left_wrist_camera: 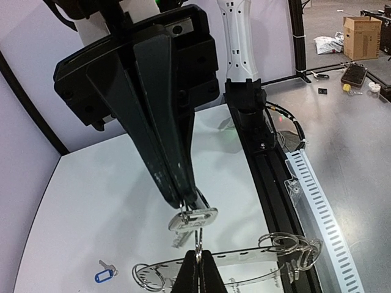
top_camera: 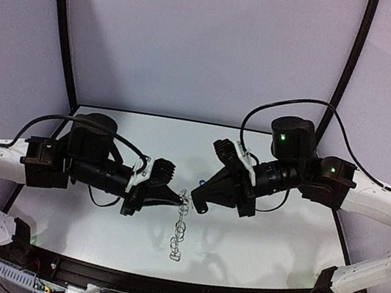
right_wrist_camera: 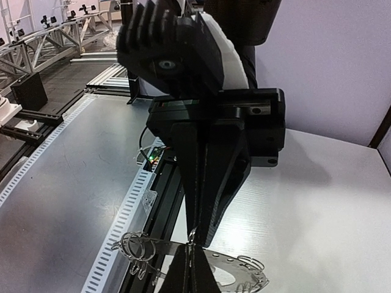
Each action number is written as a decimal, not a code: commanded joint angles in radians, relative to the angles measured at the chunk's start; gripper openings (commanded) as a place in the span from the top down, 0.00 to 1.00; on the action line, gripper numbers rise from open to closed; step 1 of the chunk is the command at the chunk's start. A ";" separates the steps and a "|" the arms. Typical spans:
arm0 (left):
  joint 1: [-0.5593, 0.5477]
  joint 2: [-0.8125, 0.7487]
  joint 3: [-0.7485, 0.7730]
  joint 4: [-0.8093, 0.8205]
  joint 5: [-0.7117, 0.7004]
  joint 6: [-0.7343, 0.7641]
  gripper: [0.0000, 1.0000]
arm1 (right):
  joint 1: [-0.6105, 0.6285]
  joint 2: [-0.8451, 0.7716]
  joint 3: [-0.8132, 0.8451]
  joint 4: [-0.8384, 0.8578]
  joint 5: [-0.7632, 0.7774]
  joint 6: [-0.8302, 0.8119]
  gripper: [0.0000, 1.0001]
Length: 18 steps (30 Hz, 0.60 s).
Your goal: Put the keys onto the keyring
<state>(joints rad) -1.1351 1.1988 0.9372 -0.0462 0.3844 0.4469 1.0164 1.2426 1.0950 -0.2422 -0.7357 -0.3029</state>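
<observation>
The step in hand seems to be the threading of one key: the left tool (left_wrist_camera: 197,264) is closed on a wire loop (left_wrist_camera: 199,241) at the rim of the keyring (left_wrist_camera: 244,259). The right tool (left_wrist_camera: 186,201) is closed on a small key (left_wrist_camera: 194,218), held right at this loop, just above the keyring. The next move, I think, needs the key's hole guided onto the wire's end without twisting the keyring; the other key (left_wrist_camera: 104,276), with a blue tag, lies on the surface (left_wrist_camera: 110,201) near the keyring, apart from both tools.
</observation>
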 commanded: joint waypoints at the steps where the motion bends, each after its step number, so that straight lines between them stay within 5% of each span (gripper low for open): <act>1: 0.002 -0.007 0.034 -0.004 0.019 0.000 0.99 | 0.011 0.011 0.013 -0.019 -0.017 -0.047 1.00; 18: 0.003 0.003 0.039 -0.006 0.022 0.008 0.99 | 0.010 0.020 0.026 -0.032 -0.031 -0.065 1.00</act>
<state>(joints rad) -1.1351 1.2041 0.9440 -0.0540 0.3870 0.4465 1.0164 1.2541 1.0958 -0.2855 -0.7498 -0.3580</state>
